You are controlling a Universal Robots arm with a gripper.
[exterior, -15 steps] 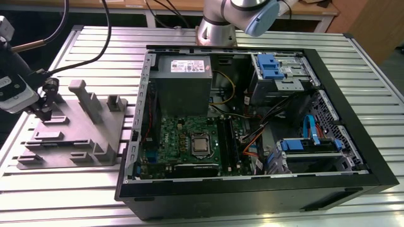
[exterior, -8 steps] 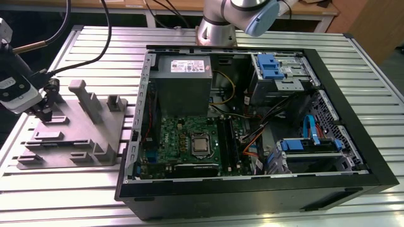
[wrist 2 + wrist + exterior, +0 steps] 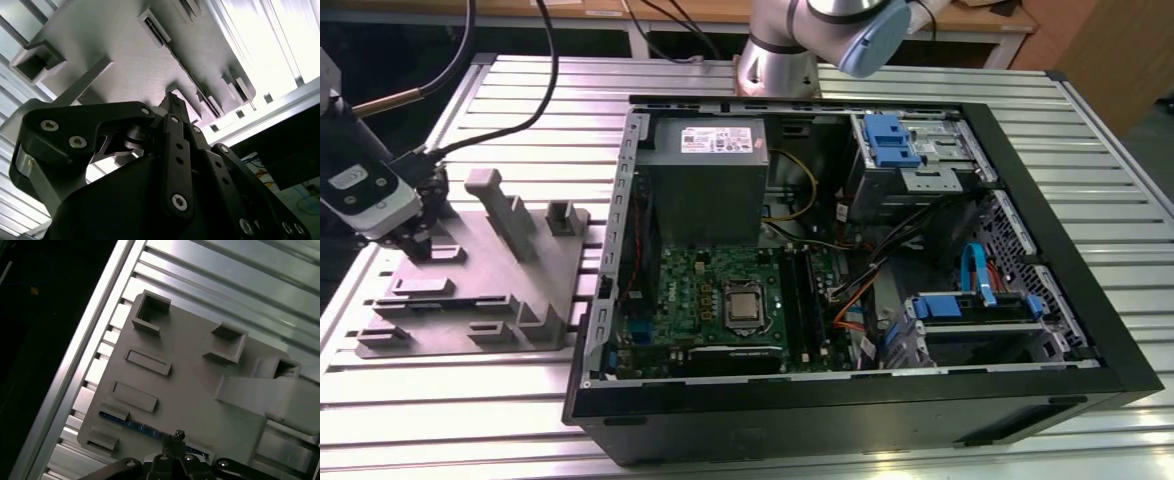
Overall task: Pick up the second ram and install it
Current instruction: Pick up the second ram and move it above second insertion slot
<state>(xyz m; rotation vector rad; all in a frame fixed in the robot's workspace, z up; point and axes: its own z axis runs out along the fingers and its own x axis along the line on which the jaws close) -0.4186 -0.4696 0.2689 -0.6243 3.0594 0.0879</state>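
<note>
Gripper (image 3: 177, 436): shut on nothing, above the second ram (image 3: 131, 423), about mid-length. Second ram: blue stick, standing on its long side in a slot along one edge of the grey fixture plate (image 3: 190, 390) (raised pockets farther in). Plate: close to the bench (image 3: 225, 285) edge rail in the first wrist view, with bare slats beyond. Farther, toward the exterior view's right: open computer case (image 3: 854, 420), wall just beside the plate, green motherboard (image 3: 687, 290) inside.
</note>
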